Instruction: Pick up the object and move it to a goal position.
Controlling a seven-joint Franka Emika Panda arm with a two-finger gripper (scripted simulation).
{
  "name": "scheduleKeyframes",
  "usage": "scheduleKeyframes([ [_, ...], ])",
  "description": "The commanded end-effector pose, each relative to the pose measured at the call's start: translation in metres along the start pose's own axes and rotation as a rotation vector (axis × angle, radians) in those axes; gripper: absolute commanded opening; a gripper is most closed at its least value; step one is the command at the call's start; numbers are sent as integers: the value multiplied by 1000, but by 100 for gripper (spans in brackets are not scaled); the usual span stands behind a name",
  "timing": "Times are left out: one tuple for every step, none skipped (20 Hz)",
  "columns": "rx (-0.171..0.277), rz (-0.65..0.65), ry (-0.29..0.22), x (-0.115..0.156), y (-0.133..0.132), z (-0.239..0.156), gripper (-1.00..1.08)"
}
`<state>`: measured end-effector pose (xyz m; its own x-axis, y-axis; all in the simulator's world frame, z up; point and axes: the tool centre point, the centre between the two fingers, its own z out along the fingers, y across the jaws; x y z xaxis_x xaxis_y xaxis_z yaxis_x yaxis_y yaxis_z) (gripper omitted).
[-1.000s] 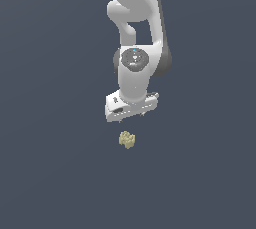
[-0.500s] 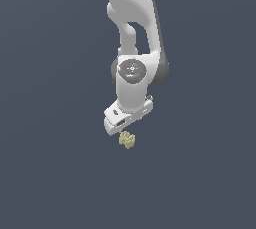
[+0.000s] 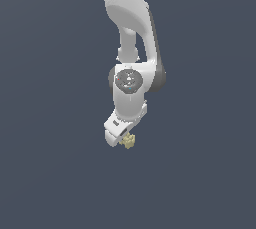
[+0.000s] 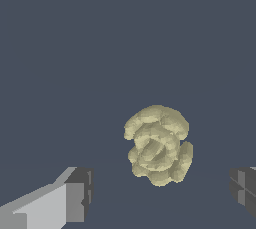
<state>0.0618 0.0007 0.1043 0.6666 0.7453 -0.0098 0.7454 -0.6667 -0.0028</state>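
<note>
We see the white Panda arm (image 3: 131, 28) reaching down from the top of the exterior view, its wrist joint turned toward the camera and the gripper (image 3: 121, 138) tilted toward the exterior view's left at the low end. The object (image 3: 129, 141), a small pale yellow-beige knobbly lump, lies on the plain dark grey-blue floor (image 3: 50, 173) right at the gripper's tip, on its side toward the exterior view's right; in this view it looks tucked against the lower edge of the hand, and we cannot tell from here whether anything is touching it. In the wrist view we see the same object (image 4: 158, 145) much larger, a folded, ridged mass with rounded lobes, lying on the floor (image 4: 100, 38) between the two fingers. One finger (image 4: 70, 200) shows as a pale grey bar ending in a dark pad, the other finger (image 4: 243, 193) only as a dark pad at the picture's edge. The jaws stand wide apart, with clear floor visible between each pad and the lump, so we judge the gripper (image 4: 161, 190) spread wide and holding nothing. The object sits about midway between the finger at the picture's edge and the pale one. The fingertips appear to reach about level with the nearer side of the lump.
</note>
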Motion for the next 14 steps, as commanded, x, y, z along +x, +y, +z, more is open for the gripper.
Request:
scheduleKeyframes([
  [-1,-46,3,2,4,3,100],
  [-2,-60,4,2,5,4,100],
  [-2,-73,5,2,6,5,100],
  [-2,-85,6,3,7,6,100],
  [-3,-95,7,3,8,7,100],
  [-3,-104,8,3,8,7,100],
  [-3,-111,8,4,9,8,100],
  [-3,-117,9,4,10,8,100],
  [-3,-122,9,4,10,9,100],
  [-3,-125,9,4,10,9,100],
  [-3,-127,9,4,10,9,100],
  [-3,-128,10,4,11,9,100],
  [-3,-124,9,4,10,9,100],
  [-3,-124,9,4,10,9,100],
])
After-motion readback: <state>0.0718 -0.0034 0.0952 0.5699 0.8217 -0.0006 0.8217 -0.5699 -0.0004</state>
